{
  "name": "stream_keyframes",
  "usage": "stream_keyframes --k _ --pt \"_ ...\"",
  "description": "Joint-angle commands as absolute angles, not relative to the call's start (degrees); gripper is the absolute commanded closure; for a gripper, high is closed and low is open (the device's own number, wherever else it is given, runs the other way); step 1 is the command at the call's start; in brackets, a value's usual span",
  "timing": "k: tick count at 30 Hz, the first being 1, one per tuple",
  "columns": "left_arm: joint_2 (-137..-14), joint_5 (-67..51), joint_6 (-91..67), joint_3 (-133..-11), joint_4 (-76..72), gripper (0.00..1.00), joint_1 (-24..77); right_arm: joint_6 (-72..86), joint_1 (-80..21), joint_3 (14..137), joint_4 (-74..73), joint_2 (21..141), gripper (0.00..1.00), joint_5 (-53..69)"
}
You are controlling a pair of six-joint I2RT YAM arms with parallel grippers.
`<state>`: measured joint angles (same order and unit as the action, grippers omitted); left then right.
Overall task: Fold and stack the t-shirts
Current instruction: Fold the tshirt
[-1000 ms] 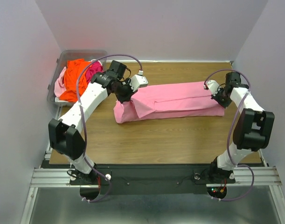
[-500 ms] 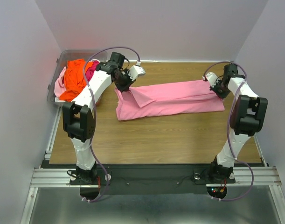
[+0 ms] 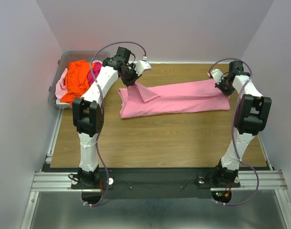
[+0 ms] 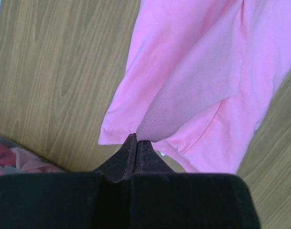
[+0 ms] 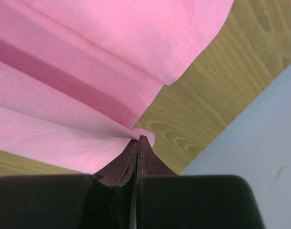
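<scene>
Left gripper [image 3: 132, 83] pinches the light pink t-shirt [image 3: 183, 98] at the end nearest the bin [image 3: 69, 56], right gripper [image 3: 221, 87] pinches the end farthest from it, likely to stretch the long fold flat and straight.

I'm counting four shirts: one light pink t-shirt [image 3: 178, 98] lying on the table [image 3: 159, 138], plus one orange t-shirt [image 3: 77, 78], one hot pink t-shirt [image 3: 96, 70] and one pale pink t-shirt [image 3: 63, 79] sitting in one clear bin [image 3: 71, 55]. Two arms are showing, the left arm [image 3: 95, 93] and the right arm [image 3: 247, 95].
</scene>
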<state>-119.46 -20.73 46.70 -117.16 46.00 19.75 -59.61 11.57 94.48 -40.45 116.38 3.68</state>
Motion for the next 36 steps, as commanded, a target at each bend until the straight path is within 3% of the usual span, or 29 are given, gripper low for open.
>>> stream_keyframes --k 1,18,20,21,22,24,25,26,29,36 --pt "-120.2 -20.0 48.2 -120.1 46.1 1.0 19.1 -58.8 12.0 98.4 -39.5 118.9 0.99 4.0" --pt "-125.0 -17.1 45.6 -118.7 38.6 1.0 17.6 -53.2 11.9 109.2 -38.9 128.8 0.97 3.4" --pt "-125.4 -16.1 44.3 -118.5 36.5 0.94 17.3 -52.6 11.8 109.8 -39.0 129.4 0.91 2.8" --pt "-125.6 -15.3 43.7 -118.8 36.0 0.8 17.2 -52.3 11.7 110.0 -38.9 129.6 0.84 2.0" --pt "-126.2 -14.9 42.6 -119.4 35.4 0.71 17.1 -51.4 11.7 110.1 -39.0 129.6 0.68 1.8" --pt "-126.6 -14.4 41.1 -121.4 35.7 0.56 16.6 -49.9 11.8 110.0 -38.9 128.3 0.49 0.9" --pt "-126.7 -14.7 40.4 -121.8 36.1 0.53 16.4 -49.9 11.8 110.0 -39.0 128.3 0.39 0.7" --pt "-126.0 -15.0 38.8 -122.0 36.4 0.49 15.4 -48.7 11.9 109.9 -39.0 126.9 0.19 0.5" --pt "-121.8 -18.7 34.5 -118.9 37.2 0.48 13.5 -45.2 13.3 108.3 -39.2 122.9 0.16 2.3" --pt "-105.6 -30.1 25.5 -94.2 30.9 0.45 12.6 -38.4 15.1 97.8 -40.7 117.2 0.18 6.8"
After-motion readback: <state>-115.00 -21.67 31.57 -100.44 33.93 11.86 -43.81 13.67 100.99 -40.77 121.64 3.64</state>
